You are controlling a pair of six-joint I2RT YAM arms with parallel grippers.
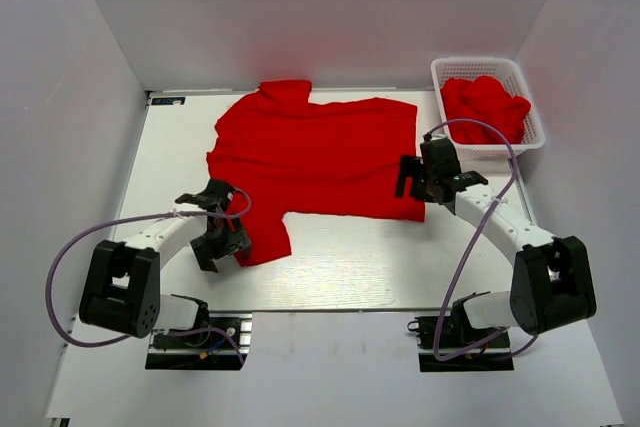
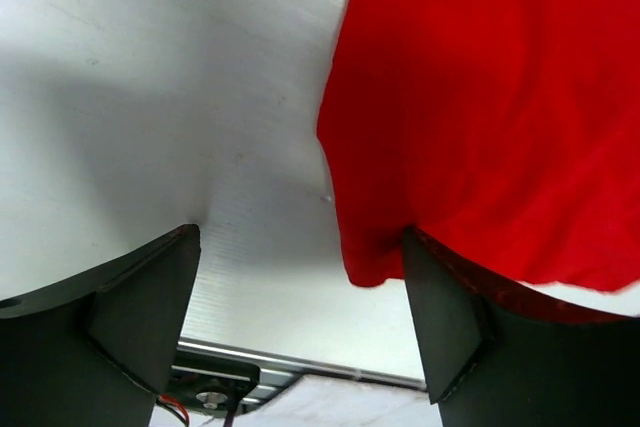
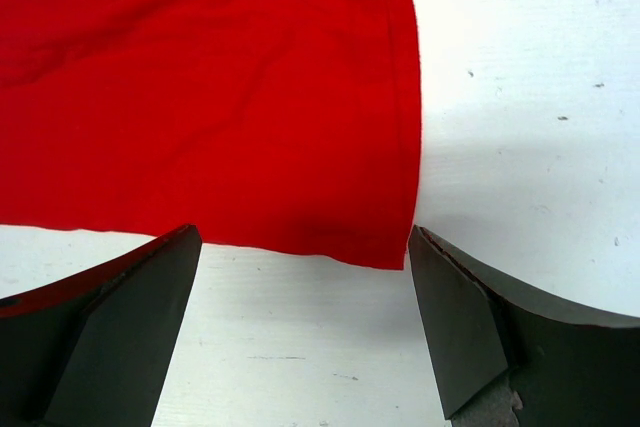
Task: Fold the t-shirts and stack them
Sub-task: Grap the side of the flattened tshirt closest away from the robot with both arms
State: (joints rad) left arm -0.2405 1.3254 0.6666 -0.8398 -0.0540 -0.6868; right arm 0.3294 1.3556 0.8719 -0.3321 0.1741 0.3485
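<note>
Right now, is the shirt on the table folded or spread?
Spread: the shirt lies flat on the table, full outline showing, no fold.

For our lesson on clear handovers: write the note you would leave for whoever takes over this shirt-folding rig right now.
Left gripper: open, at the near-left sleeve of the spread t-shirt, holding nothing.
Right gripper: open, at that shirt's near-right hem corner, holding nothing.
Things: one t-shirt lies flat on the table; more crumpled shirts sit in the white basket, far right.
Done: one shirt spread out; no fold made, no stack started.
Left: fold this shirt, then take, fold and stack those from the basket.
</note>
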